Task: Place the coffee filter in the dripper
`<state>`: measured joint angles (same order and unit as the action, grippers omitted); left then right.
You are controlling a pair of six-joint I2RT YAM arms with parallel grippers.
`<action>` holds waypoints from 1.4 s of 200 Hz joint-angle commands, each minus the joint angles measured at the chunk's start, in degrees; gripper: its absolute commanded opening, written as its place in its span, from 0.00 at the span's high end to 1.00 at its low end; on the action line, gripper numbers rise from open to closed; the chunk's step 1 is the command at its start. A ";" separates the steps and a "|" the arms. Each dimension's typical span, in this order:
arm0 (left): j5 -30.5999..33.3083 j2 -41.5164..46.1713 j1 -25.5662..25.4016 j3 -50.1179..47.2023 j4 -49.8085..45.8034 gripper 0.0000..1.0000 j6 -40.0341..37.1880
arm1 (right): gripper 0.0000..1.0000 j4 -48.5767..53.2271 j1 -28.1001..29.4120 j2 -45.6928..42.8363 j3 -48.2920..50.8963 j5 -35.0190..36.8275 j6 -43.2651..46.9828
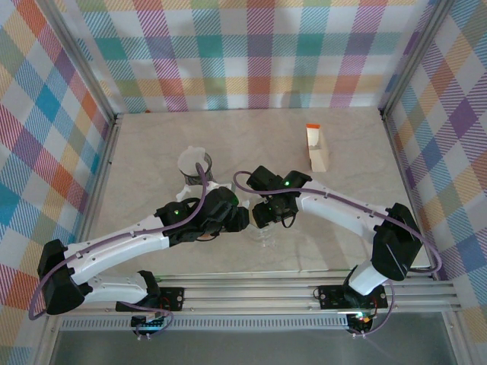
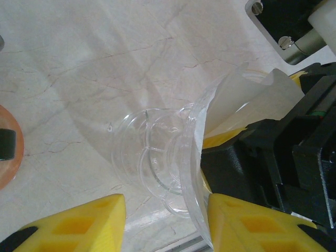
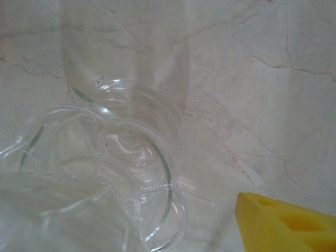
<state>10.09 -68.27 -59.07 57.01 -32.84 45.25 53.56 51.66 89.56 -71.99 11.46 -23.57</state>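
Just left of the upright clear glass dripper (image 2: 152, 157), the left gripper (image 2: 165, 202) brackets the edge of the white paper coffee filter (image 2: 252, 102), which sits above the dripper's mouth.
Left of the dripper, yellow fingers (image 2: 79, 226) stand apart with the filter's edge between them; whether they pinch it I cannot tell. Above the dripper's upturned mouth the filter, thin, translucent and opened into a cone, appears still outside. Right of the dripper, the right gripper (image 1: 265, 219) has its jaws wide either side of the paper; a firm hold cannot be confirmed. Done well, I judge: steady the glass, ease the paper point-first down the cone, release once it lies flush.
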 commanded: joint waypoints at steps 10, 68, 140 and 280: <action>-0.38 0.47 0.45 -1.14 -0.49 0.54 0.31 | 0.31 0.08 -0.24 -2.17 -1.13 0.49 -0.85; -0.66 0.29 0.45 -1.30 -0.28 0.55 0.51 | 0.29 0.39 -0.24 -7.10 -2.72 0.91 -0.69; -0.72 0.20 0.45 -1.29 -0.13 0.55 0.57 | 0.30 3.57 -1.18 -12.27 -1.52 4.53 -1.67; -0.32 3.82 0.45 -1.12 0.91 0.45 0.85 | 0.36 3.99 -1.82 -13.28 0.80 5.43 -3.38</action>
<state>9.96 -67.42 -59.07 56.42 -32.84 45.69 56.66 50.15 77.28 -71.22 16.67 -26.22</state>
